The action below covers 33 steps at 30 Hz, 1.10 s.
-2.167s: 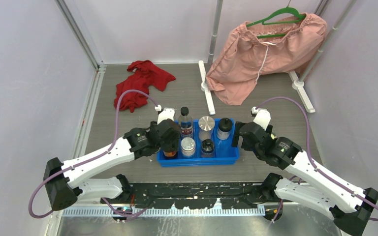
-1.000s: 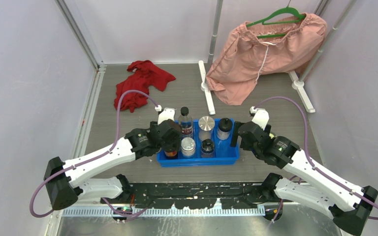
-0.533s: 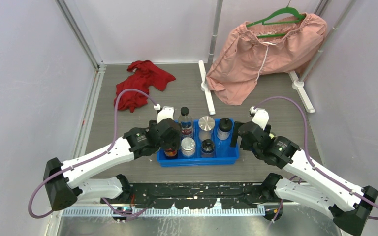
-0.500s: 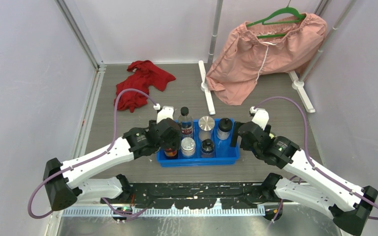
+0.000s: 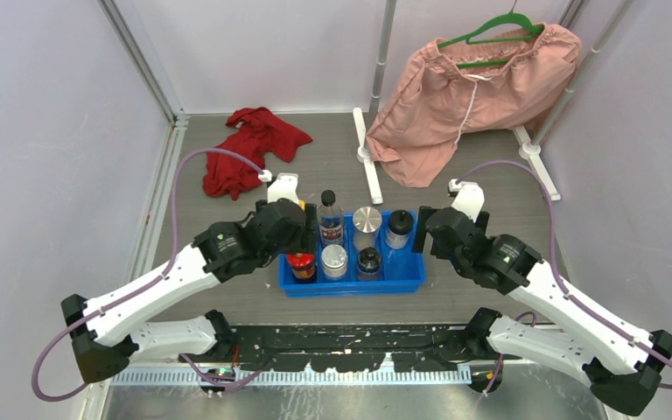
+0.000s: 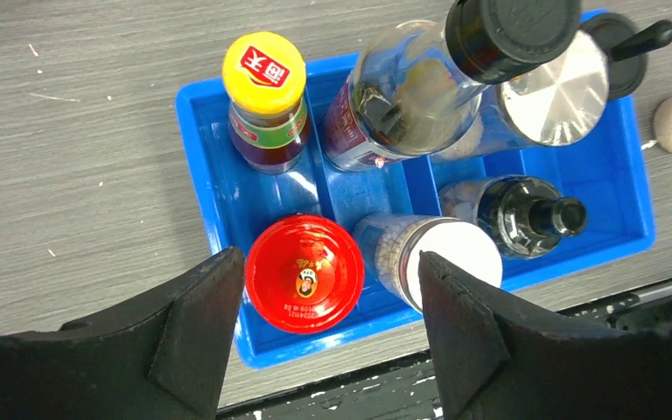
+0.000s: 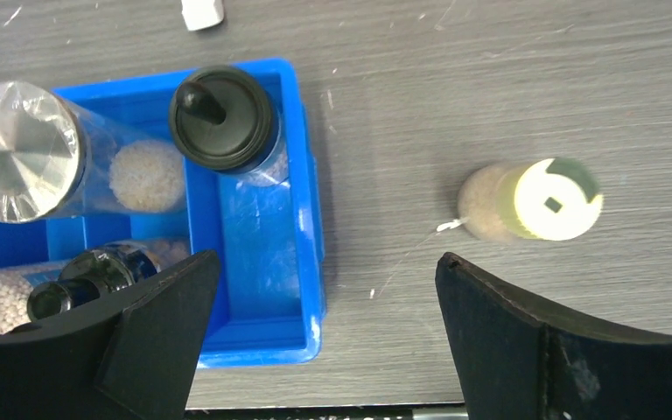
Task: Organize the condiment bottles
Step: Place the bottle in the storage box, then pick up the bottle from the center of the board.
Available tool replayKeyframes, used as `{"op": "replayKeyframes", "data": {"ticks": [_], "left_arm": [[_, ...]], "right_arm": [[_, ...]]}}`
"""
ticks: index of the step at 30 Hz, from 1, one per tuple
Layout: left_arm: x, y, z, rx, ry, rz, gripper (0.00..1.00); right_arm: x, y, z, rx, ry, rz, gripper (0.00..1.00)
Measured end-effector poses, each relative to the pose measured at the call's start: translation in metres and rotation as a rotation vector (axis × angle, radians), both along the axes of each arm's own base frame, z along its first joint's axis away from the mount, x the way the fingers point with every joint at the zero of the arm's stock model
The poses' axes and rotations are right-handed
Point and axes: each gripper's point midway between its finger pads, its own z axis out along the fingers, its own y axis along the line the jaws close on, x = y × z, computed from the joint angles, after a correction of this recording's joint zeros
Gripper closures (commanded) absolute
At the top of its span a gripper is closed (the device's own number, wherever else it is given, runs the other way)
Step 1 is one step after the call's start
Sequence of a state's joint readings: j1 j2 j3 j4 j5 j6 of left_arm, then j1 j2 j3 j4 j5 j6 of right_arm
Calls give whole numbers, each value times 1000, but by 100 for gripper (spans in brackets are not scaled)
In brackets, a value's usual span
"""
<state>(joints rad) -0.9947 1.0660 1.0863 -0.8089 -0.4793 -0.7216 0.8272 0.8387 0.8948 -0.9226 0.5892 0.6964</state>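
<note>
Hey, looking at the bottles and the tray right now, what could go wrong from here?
The left end effector hangs open over the red-capped jar; the white-lidded jar stands right beside it, so a descending finger could knock it. The beige jar stands alone outside the tray; the open right end effector could tip it while reaching.

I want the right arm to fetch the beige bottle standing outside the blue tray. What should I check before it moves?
1. right gripper open and empty: ok.
2. beige bottle on the table, nothing over it: ok.
3. Bottle lined up between the right fingers: not ok, it sits beyond one finger.
4. Free compartment in the blue tray: ok.
5. left gripper open above the red-capped jar, not gripping: ok.
</note>
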Motion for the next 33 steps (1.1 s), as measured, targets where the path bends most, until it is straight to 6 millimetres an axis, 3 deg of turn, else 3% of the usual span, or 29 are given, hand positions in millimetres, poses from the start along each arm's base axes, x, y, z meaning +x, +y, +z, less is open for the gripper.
{"op": "replayKeyframes", "data": {"ticks": [7,15,23,33], "left_arm": [[-6,10,16,-30,-31,-9,27],[-10,15,23,-42,-48,-21,27],[-14,23,30,-57,-72,-34,26],[-17,24,20,-34,-55,-47,26]], "right_arm": [[1,-38,24,-94,-63,-118,0],[8,-91,14,-152,-21,-392,0],[0,-107,-32,-143,38,-536,0],[7,-114,-39,-114,14,-650,0]]}}
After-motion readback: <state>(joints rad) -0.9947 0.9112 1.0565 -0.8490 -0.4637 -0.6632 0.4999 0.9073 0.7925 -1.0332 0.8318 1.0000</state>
